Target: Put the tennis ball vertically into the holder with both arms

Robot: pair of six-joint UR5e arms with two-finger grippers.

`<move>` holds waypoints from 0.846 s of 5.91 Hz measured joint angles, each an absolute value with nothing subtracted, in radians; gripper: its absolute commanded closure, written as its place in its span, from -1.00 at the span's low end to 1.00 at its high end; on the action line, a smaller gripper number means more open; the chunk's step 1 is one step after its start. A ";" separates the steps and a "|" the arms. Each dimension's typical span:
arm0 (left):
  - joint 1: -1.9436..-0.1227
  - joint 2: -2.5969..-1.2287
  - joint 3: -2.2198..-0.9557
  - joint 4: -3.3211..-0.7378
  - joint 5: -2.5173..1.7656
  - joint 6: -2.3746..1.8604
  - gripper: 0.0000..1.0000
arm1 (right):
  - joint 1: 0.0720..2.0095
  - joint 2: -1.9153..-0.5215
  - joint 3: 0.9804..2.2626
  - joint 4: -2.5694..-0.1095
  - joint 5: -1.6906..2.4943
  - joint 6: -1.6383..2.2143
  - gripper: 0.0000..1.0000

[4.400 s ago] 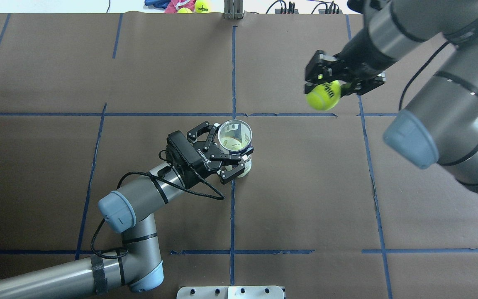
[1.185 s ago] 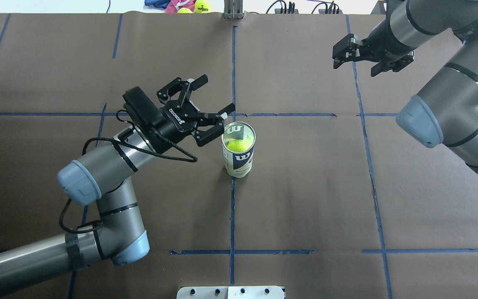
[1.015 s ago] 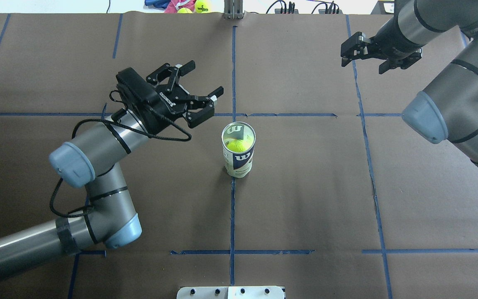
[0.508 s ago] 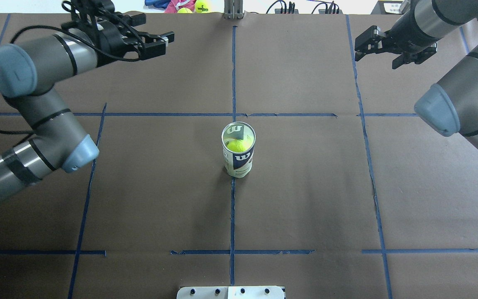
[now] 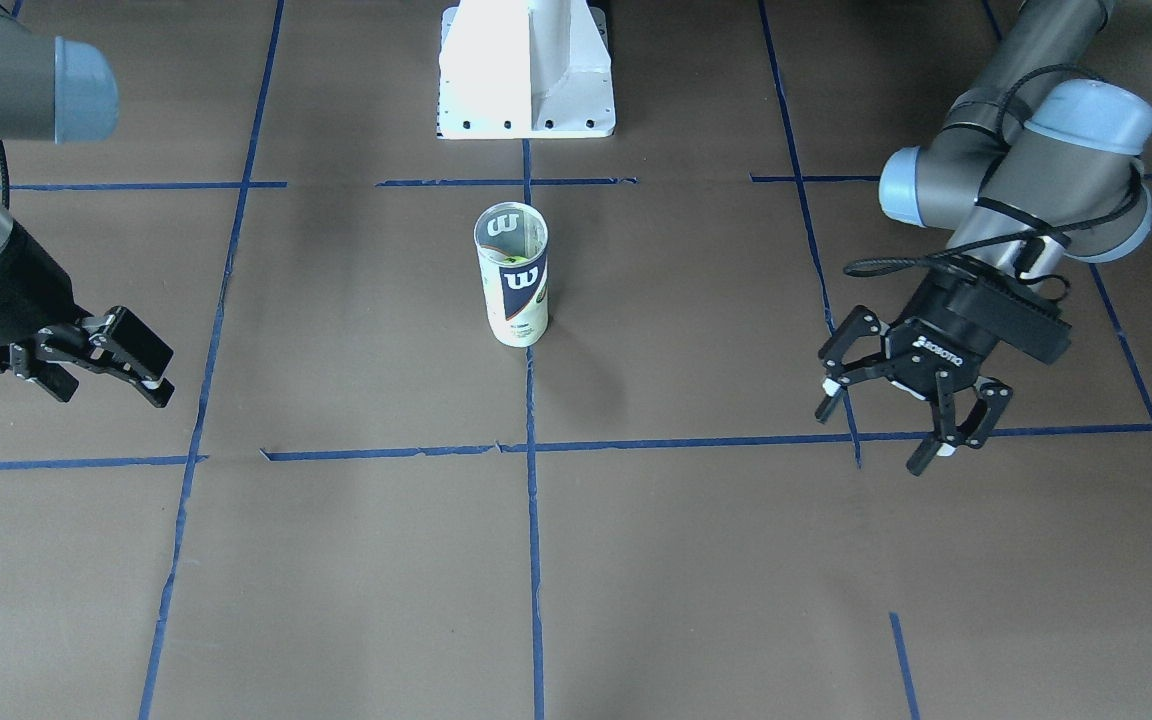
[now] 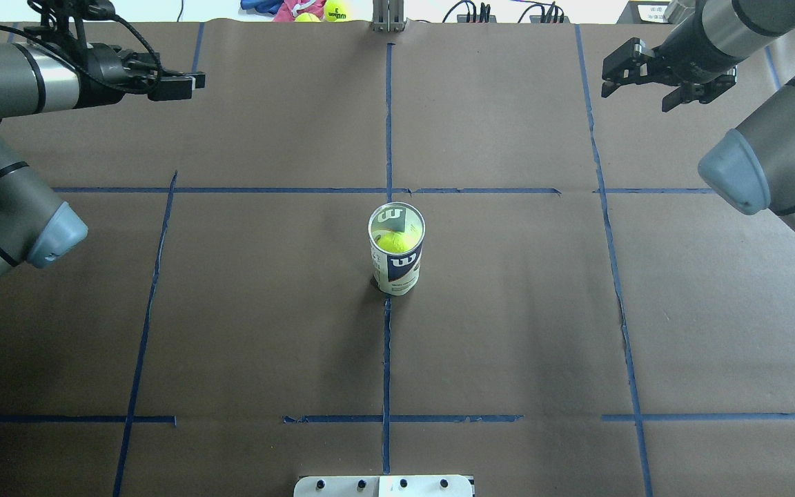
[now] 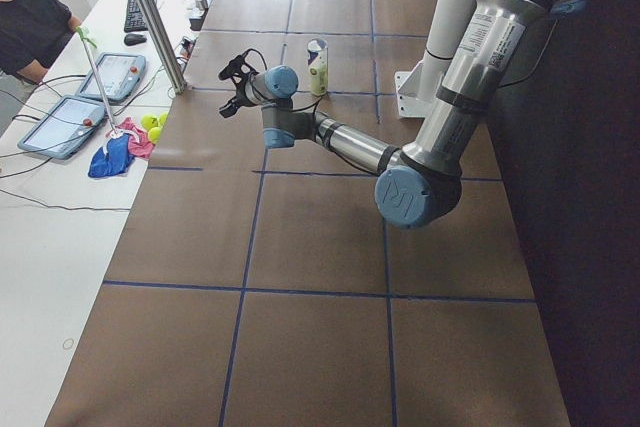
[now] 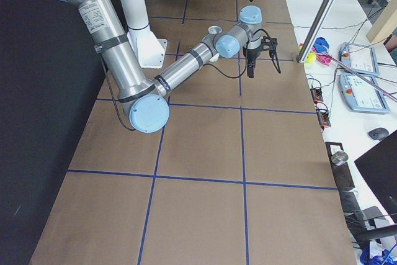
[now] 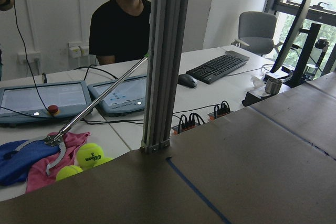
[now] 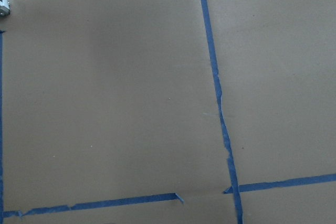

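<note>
The holder, a clear can with a white and navy "W" label, stands upright at the table's middle. It also shows in the front view. The yellow-green tennis ball sits inside it. My left gripper is open and empty at the far left, well away from the can; the front view shows it with its jaws spread. My right gripper is open and empty at the far right, also seen in the front view.
The white pedestal base stands at the robot's side of the table. Spare tennis balls and cloths lie on the white desk beyond the table's far edge, beside a metal post. An operator sits there.
The ball went from my right gripper into the can. My left gripper let go of the can and swung up and away to the far left. My right gripper drew back to the far right.
</note>
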State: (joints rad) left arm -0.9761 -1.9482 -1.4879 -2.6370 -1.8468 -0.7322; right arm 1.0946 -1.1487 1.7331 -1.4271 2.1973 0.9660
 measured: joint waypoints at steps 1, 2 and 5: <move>-1.034 -1.916 -1.487 -2.535 -1.903 -0.708 -0.99 | 1.152 -1.180 1.642 -1.344 2.259 0.872 -0.98; -1.082 -1.880 -1.484 -2.464 -1.962 -0.666 -1.00 | 1.230 -1.198 1.542 -1.298 2.319 0.717 -0.97; -1.289 -1.820 -1.484 -2.078 -2.231 -0.427 -1.00 | 1.453 -1.215 1.302 -1.295 2.402 0.202 -0.98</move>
